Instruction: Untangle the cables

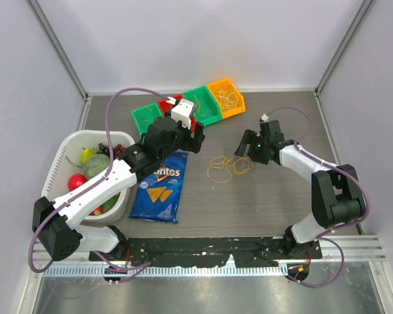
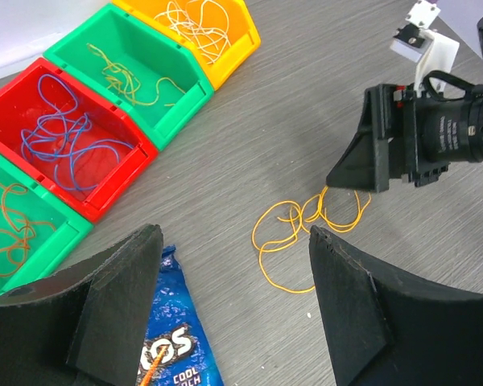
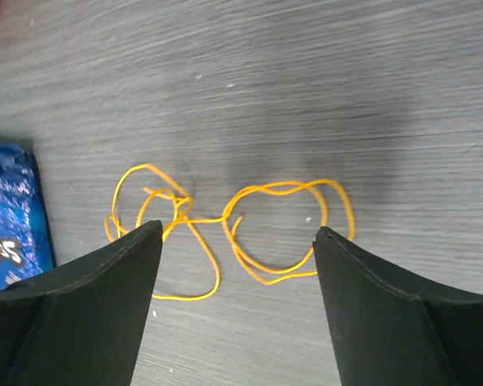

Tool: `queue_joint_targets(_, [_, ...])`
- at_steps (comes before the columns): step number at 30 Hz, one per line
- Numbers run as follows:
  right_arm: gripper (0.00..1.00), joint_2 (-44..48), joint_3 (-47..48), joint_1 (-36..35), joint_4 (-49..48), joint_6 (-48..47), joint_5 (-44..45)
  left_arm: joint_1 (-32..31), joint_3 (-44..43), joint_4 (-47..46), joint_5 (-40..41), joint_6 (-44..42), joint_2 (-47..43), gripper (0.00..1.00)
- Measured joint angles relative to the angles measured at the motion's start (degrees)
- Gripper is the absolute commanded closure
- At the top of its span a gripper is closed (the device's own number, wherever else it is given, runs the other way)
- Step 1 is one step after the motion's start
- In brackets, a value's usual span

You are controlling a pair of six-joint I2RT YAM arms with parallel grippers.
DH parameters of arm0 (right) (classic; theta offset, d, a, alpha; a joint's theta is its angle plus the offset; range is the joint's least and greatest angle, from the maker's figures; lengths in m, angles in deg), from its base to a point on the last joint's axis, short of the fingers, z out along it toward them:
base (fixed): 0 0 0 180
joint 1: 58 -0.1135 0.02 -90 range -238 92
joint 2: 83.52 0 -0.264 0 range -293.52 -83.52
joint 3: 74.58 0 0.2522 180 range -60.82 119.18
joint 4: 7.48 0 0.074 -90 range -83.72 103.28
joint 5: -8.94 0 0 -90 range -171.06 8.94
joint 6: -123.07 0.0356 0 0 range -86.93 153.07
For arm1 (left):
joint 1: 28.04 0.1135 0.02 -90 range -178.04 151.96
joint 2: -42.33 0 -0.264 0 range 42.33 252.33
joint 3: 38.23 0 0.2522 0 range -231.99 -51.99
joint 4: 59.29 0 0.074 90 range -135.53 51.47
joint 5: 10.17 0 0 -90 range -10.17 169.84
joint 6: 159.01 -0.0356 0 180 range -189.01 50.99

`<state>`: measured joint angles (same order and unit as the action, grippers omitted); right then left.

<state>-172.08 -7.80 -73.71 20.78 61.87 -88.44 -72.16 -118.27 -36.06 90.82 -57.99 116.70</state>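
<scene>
Claws first: my right claw [image 3: 237, 233] stands wide and holds nothing. It hangs low over the cables [image 3: 283, 186], with its two black fingers [image 3: 88, 305] on either side of them. The left claw [image 2: 233, 235] is spread too and is empty, set back above the top end of the chip bag [image 2: 173, 338].

The cables lie loose on the table [image 1: 268, 209] between the two arms, just right of the bag. They are thin orange-yellow loops in two bunches, joined by a crossing strand.

I judge them almost weightless, limp and a little springy, so they will drag along rather than lift cleanly. A strand this thin could slide out of the pads unless I close right down. I would pinch the outer arc of the right-hand bunch, well away from the crossing, and pin the other bunch with the left claw.

The right wrist view shows the small knot in the left-hand bunch. From overhead, that spot is only a smudge of loops.

The left wrist view shows what is in the row of bins [image 2: 181, 108]: blue strands in the red one, pale and yellowish strands in the others. Only the overhead view shows the white basket [image 1: 59, 147] of fruit far to the left.
</scene>
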Motion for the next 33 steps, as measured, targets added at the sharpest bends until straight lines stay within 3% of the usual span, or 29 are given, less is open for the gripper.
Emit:
queue_joint_targets(6, [0.22,-3.9,-4.9,7.0,-7.2,1.7,-6.8,0.0,0.0,0.0,0.5,-0.9,0.0,0.23])
queue_joint_targets(18, [0.2,-7.6,-8.2,2.5,-22.8,6.1,-16.7,0.0,0.0,0.0,0.4,-0.9,0.1,0.23])
queue_joint_targets(33, [0.19,-4.9,-0.5,-6.7,-9.2,4.0,-1.9,0.0,0.0,0.1,0.5,-0.8,1.2,0.23])
